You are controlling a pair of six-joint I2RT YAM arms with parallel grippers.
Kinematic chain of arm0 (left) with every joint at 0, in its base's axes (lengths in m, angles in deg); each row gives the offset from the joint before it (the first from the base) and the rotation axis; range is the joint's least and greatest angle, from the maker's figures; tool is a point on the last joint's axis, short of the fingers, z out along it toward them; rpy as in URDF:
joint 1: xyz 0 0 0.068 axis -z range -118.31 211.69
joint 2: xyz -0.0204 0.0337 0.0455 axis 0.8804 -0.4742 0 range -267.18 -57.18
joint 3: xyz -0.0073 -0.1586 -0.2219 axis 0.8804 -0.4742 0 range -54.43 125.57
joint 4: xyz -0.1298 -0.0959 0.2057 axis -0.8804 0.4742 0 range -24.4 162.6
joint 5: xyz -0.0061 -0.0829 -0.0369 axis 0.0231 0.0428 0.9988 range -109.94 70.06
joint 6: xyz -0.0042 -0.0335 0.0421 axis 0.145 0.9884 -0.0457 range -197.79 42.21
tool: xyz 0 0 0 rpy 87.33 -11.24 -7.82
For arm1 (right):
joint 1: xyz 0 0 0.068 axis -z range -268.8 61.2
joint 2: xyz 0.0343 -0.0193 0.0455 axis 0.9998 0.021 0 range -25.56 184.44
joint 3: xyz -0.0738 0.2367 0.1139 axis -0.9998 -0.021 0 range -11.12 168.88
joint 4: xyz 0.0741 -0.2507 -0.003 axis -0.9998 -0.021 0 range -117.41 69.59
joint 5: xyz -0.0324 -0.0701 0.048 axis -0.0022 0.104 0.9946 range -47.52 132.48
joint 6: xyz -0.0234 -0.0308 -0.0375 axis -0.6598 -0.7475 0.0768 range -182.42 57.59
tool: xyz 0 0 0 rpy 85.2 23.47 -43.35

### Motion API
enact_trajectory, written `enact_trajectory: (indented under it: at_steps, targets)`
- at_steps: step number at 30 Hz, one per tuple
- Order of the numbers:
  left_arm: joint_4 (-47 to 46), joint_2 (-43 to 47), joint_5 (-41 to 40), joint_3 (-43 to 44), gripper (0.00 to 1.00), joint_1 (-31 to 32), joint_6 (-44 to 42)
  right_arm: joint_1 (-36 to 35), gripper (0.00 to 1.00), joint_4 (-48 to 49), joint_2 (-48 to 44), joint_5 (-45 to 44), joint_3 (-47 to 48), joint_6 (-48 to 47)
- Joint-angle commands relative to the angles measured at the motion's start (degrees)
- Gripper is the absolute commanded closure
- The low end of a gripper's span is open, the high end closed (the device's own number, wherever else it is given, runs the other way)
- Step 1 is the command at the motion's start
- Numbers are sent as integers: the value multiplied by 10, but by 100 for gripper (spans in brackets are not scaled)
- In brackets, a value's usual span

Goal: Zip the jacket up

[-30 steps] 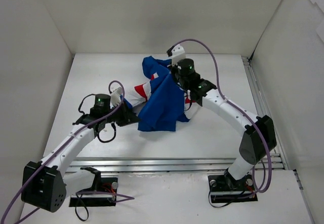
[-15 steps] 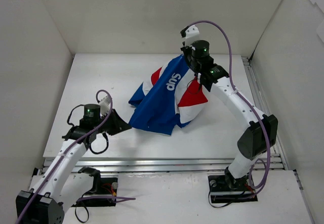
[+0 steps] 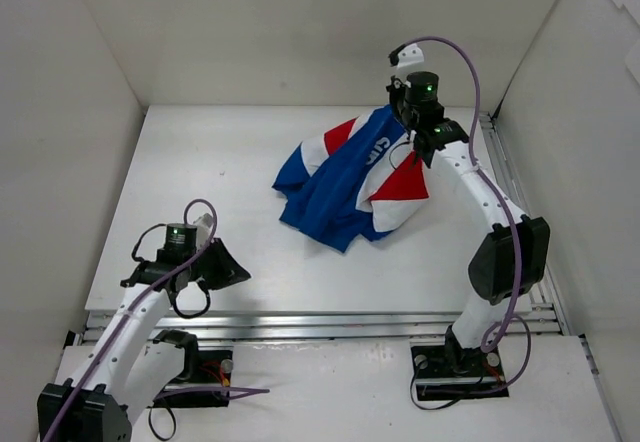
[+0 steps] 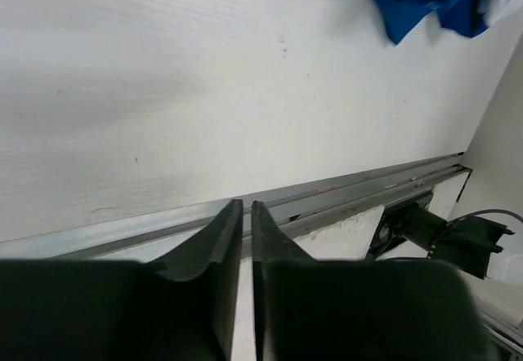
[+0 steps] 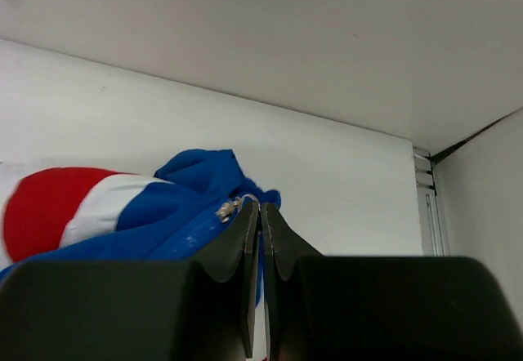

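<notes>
Over the white desk [image 3: 180,192], the right gripper [image 5: 260,207] pinches the jacket [image 3: 340,187] at its far edge, likely to zip it up, while the left gripper [image 4: 247,207] hangs clenched and empty, well apart.

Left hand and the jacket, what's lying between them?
Nothing: only bare white table separates the left hand from the jacket, clearest in the top view.

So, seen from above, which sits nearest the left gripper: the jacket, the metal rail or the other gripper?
1. The metal rail, close by the left gripper, along the table's near edge.
2. The jacket, mid-table, farther back and to the right.
3. The right gripper, far back right, pinching the jacket's far edge.
</notes>
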Motion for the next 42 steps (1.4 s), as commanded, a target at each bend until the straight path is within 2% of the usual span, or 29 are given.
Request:
enact_trajectory:
  at_steps: [1, 2, 3, 4, 5, 7, 9, 13, 19, 25, 34, 40, 42]
  targets:
    - [13, -6, -10, 21, 90, -3, -11, -16, 98, 60, -49, -3, -9, 12]
    - [18, -2, -28, 31, 79, -3, -14, -23, 91, 59, -55, -11, -22, 15]
    - [27, 11, -39, 37, 73, -3, -17, -32, 83, 58, -61, -14, -36, 18]
    - [34, 13, -50, 46, 67, -3, -20, -36, 62, 57, -78, -13, -67, 34]
    - [41, 15, -72, 65, 55, -3, -29, -37, 54, 57, -86, -7, -82, 44]
    - [48, 15, -86, 81, 47, -3, -34, -40, 43, 54, -114, -2, -125, 65]
    - [35, 8, -94, 97, 42, -3, -39, -41, 37, 43, -138, -2, -162, 105]
    - [15, -11, -120, 117, 35, 25, -40, -40, 33, 17, -167, -5, -215, 173]
    - [-10, -38, -130, 127, 26, 38, -46, -51, 32, -22, -139, 24, -265, 230]
    - [-24, -41, -132, 128, 24, 55, -49, -73, 32, -45, -80, 37, -306, 264]
    - [-24, -64, -156, 144, 22, 84, -70, -86, 33, -69, -50, 50, -366, 278]
    - [-1, -65, -173, 174, 22, 90, -92, -105, 35, -128, -56, 31, -388, 291]
    - [7, -60, -182, 179, 21, 90, -100, -126, 37, -141, -92, 26, -395, 294]
